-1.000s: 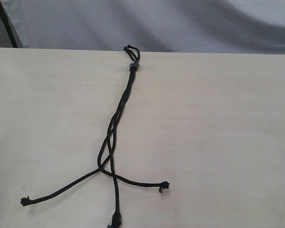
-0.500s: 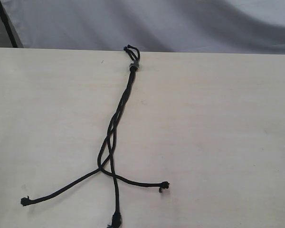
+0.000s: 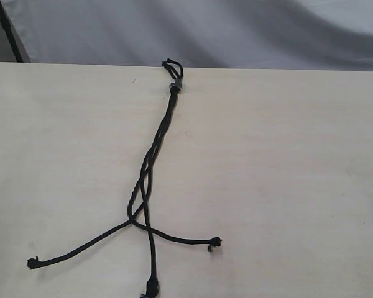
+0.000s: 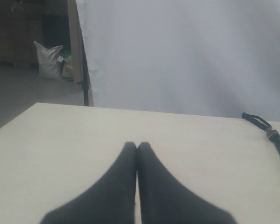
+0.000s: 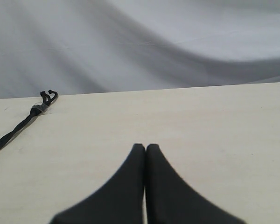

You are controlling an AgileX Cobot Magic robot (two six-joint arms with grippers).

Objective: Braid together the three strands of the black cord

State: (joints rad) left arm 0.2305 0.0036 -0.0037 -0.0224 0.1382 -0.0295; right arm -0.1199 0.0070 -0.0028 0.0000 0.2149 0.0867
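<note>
Black cord (image 3: 156,139) lies lengthwise on the pale surface (image 3: 286,186). Its grey clip (image 3: 175,86) is right at the far edge, about midway along it, with short loops (image 3: 172,64) poking past that edge. We judge the clip end is put there as the fixed top, so the tails run toward the near edge where the arms can work them.

Below the clip the three strands (image 3: 148,174) are loosely crossed over one another, then split. The left tail (image 3: 81,248) heads for the near left corner. The right tail (image 3: 177,239) bends right and stops short. The middle tail (image 3: 152,264) goes straight toward the near edge. Fanned like that, the knotted ends are well apart, so we reckon each can be picked singly. The braid looks partly done and loose, with free tails left to cross.

The exterior view shows the whole cord but neither hand. The wrist views give the hands: left hand (image 4: 137,145) has its fingertips pressed together with nothing between them, and right hand (image 5: 145,147) is the same, closed and empty. Both are over bare surface, well apart from the cord. Each wrist view catches only the clip end at the far edge, none of the free tails. We'd say no grasp is under way.
</note>
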